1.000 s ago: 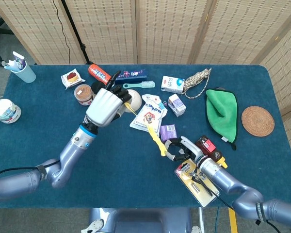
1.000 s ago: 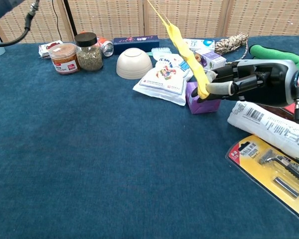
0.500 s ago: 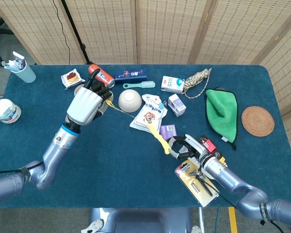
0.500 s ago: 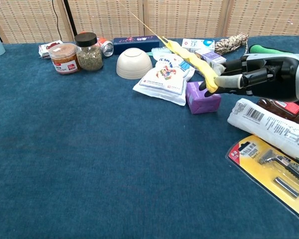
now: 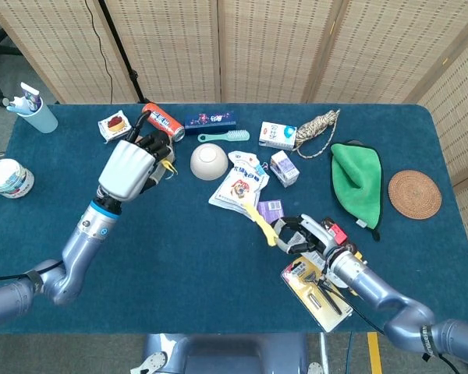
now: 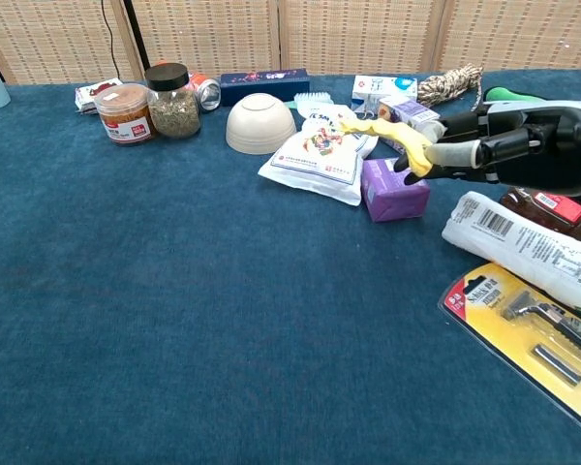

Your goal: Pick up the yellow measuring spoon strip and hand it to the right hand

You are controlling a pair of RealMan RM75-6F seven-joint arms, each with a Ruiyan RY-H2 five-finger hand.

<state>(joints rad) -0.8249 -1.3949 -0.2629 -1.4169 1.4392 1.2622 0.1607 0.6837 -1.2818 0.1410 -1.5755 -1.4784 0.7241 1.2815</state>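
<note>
Woven screen panels behind; blue-covered counter (image 5: 179,257) crowded with small goods. Right hand (image 5: 300,235) near front right, fingers (image 6: 455,155) pinched on one end of the yellow measuring spoon strip (image 5: 262,224); the strip juts left from the grip, just above the purple box (image 6: 394,189), tip over the white snack pouch (image 6: 320,147). Beside the right hand: white tube (image 6: 523,247), yellow razor pack (image 6: 533,334). Cream bowl (image 5: 207,160) sits between the hands, two jars by the left hand.

Head view only: left hand (image 5: 129,167) at back left near the red can (image 5: 161,121), fingers curled; a small yellow bit shows at them, cannot tell whether held. Chest view only: the strip's curled free end and the pinch itself.

Versus 0.5 s ago: the strip no longer stretches up toward the left hand; it hangs shorter, slack, from the right hand alone; left hand has drawn further back-left.
</note>
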